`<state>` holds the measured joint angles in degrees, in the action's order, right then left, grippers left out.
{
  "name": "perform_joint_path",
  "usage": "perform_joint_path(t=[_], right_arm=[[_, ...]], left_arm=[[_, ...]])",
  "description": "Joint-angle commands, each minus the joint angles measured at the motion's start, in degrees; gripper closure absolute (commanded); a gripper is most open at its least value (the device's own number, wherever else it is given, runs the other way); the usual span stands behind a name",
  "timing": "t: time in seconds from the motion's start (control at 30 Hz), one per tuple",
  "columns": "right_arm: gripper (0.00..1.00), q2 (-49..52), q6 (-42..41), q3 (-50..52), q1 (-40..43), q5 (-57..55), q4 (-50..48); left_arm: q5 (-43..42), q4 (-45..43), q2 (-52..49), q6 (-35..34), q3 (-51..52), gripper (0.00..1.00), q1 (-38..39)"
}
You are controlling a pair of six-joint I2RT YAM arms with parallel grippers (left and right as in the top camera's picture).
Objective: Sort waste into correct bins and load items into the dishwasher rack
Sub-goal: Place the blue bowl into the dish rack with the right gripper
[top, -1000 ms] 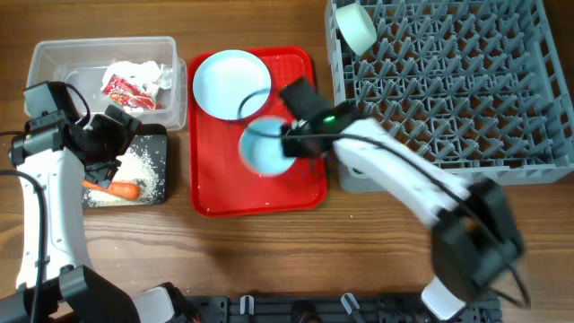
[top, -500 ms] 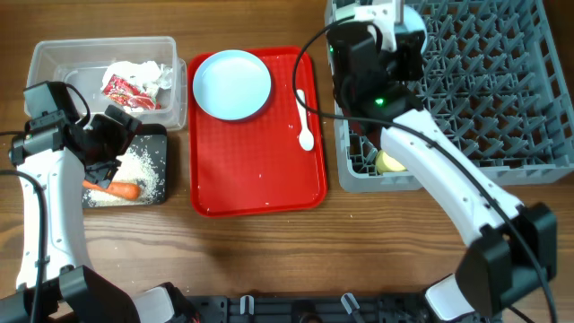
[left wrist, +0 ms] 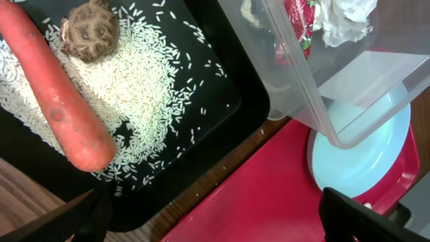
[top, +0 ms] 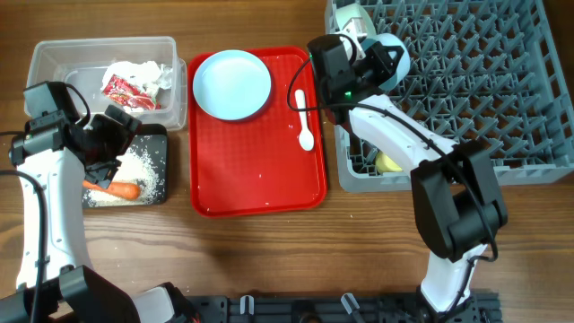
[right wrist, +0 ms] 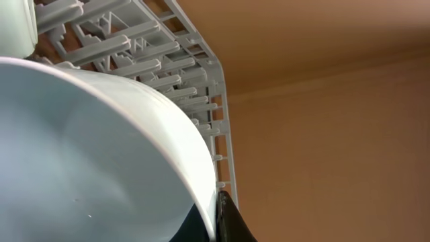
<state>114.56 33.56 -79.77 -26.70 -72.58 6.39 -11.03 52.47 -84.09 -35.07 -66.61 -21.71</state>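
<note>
One arm parked, one bowl over the rack

Clamped on the rim of the light-blue bowl [top: 395, 61], the right gripper [top: 369, 61] hangs over the far-left part of the dishwasher rack [top: 466, 90]. The right wrist view shows two dark fingers [right wrist: 228, 218] pinching the rim, with the bowl [right wrist: 87, 154] tipped on edge and peg rows beyond it. Just past the gripper, farther from the base, the pale-green bowl [top: 354, 16] already sits in the rack. The yellow cup [top: 387, 163] lies in the rack on the base side.

What matters most for the next move is the direction: the pegs lie straight beneath the held bowl, so seating it looks like a short descent and then a release. I cannot tell which peg row sits under the rim.

Two items are left, both on the red tray [top: 260, 179] to this gripper's left. The spoon [top: 303, 117] is nearest, its long axis running toward and away from the base with the scoop end on the base side. The plate [top: 232, 84] lies beyond it. The right arm is the nearer one for both.

The left gripper [top: 112, 144] hovers with its fingers spread apart and empty. Right under it, the carrot [left wrist: 60, 101] and rice lie in the black tray [left wrist: 222, 81].
</note>
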Motion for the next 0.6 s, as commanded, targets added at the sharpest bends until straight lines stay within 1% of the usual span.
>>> perform_joint_path(t=[0.0,0.1,0.13,0.17,0.23,0.27,0.3,0.33,0.37,0.5,0.57], right_arm=[[0.96,2.0,1.0,-0.4,-1.1,-3.2,0.8],[0.96,2.0,1.1,-0.4,-3.8,-4.7,0.8],[0.89,2.0,1.0,-0.4,-4.6,-4.9,0.8],[0.73,2.0,1.0,-0.4,-5.8,-5.1,0.7],[0.58,2.0,1.0,-0.4,-7.8,-5.0,0.7],[0.47,2.0,1.0,-0.4,-8.6,-5.0,0.7],[0.24,2.0,0.9,-0.4,-9.1,-5.0,0.7],[0.10,2.0,0.9,-0.4,-9.7,-5.0,0.7],[0.02,2.0,0.9,-0.4,-10.4,-5.0,0.4],[0.00,2.0,0.8,-0.4,-11.7,-5.0,-1.5],[0.00,1.8,-0.4,-0.4,-12.6,-5.3,-6.6]], left_arm=[[-0.5,-0.1,0.3,-0.1,0.0,0.00,-0.3],[-0.5,-0.1,0.3,-0.1,0.0,0.00,-0.3],[-0.5,-0.1,0.3,-0.1,0.0,0.00,-0.3],[-0.5,-0.1,0.3,-0.1,0.0,0.00,-0.3],[-0.5,-0.1,0.3,-0.1,0.0,0.00,-0.3],[-0.5,-0.1,0.3,-0.1,0.0,0.00,-0.3],[-0.5,-0.1,0.3,-0.1,0.0,0.00,-0.3],[-0.5,-0.1,0.3,-0.1,0.0,0.00,-0.3],[-0.5,-0.1,0.3,-0.1,0.0,0.00,-0.3],[-0.5,-0.1,0.3,-0.1,0.0,0.00,-0.3],[-0.5,-0.1,0.3,-0.1,0.0,0.00,-0.3]])
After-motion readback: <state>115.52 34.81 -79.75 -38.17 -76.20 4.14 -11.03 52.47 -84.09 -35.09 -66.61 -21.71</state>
